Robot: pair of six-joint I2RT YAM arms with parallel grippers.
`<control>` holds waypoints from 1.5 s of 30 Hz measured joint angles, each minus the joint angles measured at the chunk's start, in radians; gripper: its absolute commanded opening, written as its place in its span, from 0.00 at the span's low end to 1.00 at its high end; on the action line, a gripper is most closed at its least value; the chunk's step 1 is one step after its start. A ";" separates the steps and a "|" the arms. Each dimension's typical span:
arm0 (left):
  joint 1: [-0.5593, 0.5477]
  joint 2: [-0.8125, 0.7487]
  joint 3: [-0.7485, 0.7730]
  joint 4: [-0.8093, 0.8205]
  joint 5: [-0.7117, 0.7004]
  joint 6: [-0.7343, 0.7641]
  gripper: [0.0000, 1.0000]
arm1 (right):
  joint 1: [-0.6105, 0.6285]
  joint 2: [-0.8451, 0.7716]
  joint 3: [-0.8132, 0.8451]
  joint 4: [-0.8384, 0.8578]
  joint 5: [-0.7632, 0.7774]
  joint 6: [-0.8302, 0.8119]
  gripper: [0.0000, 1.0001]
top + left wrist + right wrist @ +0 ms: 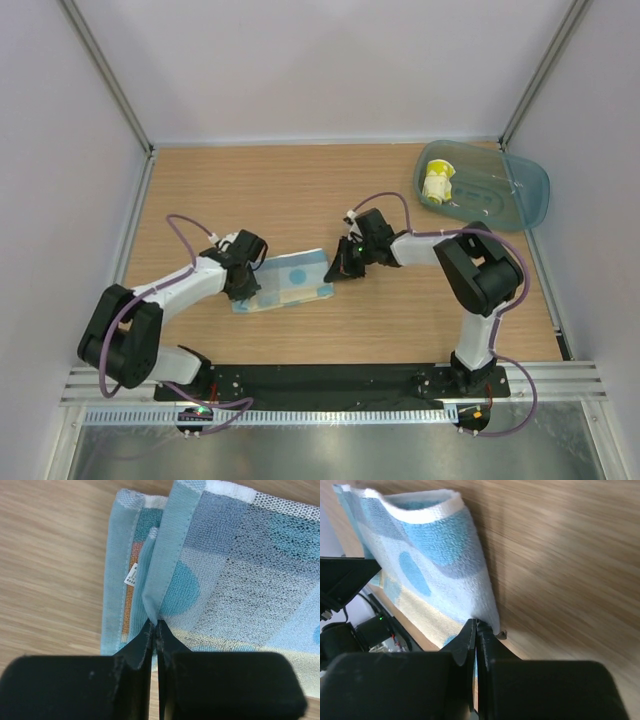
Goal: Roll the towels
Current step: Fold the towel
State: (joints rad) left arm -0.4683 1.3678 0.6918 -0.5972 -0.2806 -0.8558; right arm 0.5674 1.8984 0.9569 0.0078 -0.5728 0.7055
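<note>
The light blue towel [288,279] lies on the table [300,190] a little left of centre and towards the near side, stretched between the two arms. It is not rolled. It looks folded into a long strip, mostly flat on the wood.

At its left end, a hem of the cloth stands up in the left gripper [155,627], whose fingers are pressed together on that fold. At its right end, the right gripper [476,630] has its fingers closed on a corner. From the wrist view the cloth rises off the wood there in a soft arch.

Further out, at the far right, the yellow towel [437,183] sits inside the teal tray [530,190] as a compact bundle. It looks rolled to me, though it is small in the overhead view and I could not swear to how neat it is.

I'd judge the job about half done: one towel appears rolled and put away. The blue one is gripped at both ends with the rolling itself not yet begun, and after that it presumably goes to the tray.
</note>
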 measured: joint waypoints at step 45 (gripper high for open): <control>-0.110 0.296 0.278 0.069 -0.023 0.187 0.00 | -0.034 -0.090 -0.284 0.312 -0.108 0.134 0.01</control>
State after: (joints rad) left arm -0.5785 1.6638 0.9699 -0.5278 -0.3035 -0.6685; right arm 0.5339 1.8080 0.6727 0.3195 -0.6804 0.8394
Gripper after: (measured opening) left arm 0.009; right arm 0.045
